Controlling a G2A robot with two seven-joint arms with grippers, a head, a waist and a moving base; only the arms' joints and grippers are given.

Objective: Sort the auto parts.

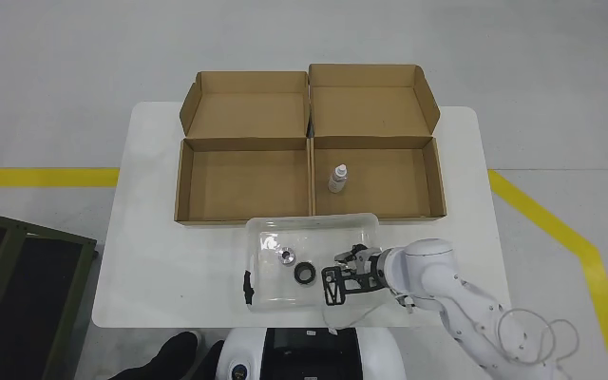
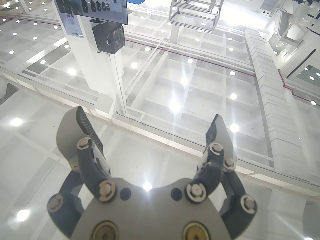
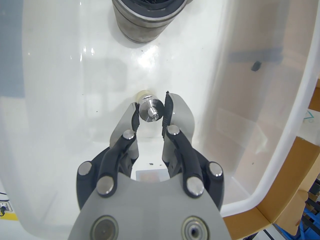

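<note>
My right gripper (image 3: 151,101) is down inside the clear plastic bin (image 3: 303,106), shut on a small silver metal fitting (image 3: 150,109) with a pale base that rests on the bin floor. Just beyond it lies a grey cylindrical bearing with a black inner ring (image 3: 147,13). From above, the right gripper (image 1: 330,281) sits in the bin (image 1: 313,220) beside the black-ringed bearing (image 1: 305,274) and a silver round part (image 1: 283,256). My left gripper (image 2: 148,116) points up at the ceiling, open and empty.
Two open cardboard boxes stand behind the bin: the left box (image 1: 242,180) and the right box (image 1: 380,180), which holds a small white bottle (image 1: 338,177). A black clip (image 1: 248,285) sits on the bin's left edge. The boxes' front walls stand just behind the bin.
</note>
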